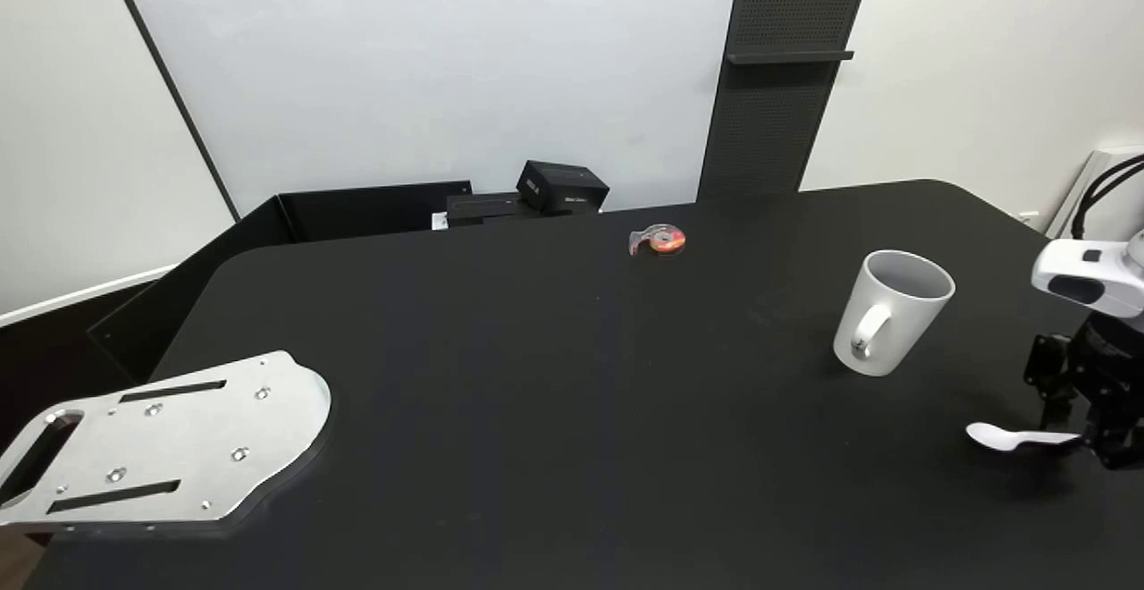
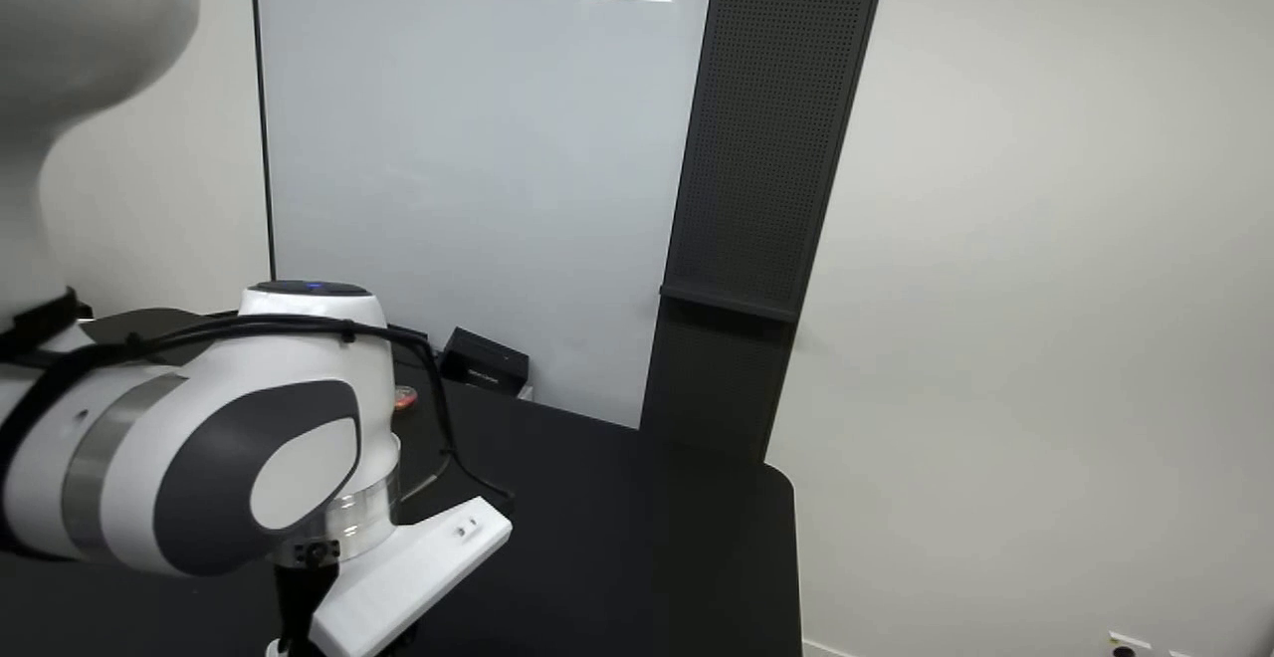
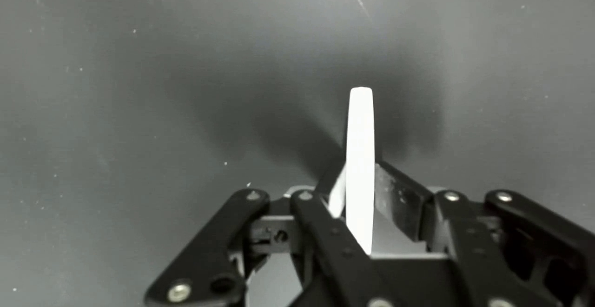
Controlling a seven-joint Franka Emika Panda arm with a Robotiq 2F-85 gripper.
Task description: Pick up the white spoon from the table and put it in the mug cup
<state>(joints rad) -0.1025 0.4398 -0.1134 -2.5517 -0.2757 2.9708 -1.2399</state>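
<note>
white spoon (image 1: 1017,438) — outside the mug cup (image 1: 896,315)

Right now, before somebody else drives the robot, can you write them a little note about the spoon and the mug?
The gripper: its jaws look closed on the handle of the white spoon.
The spoon is low over or on the table; I can't tell if it touches.
The mug cup stands upright on the table, apart from the spoon.
Done: the spoon is gripped, it seems.
Left: lift it clear, carry it over the mug cup, lower it in, open the jaws.
</note>
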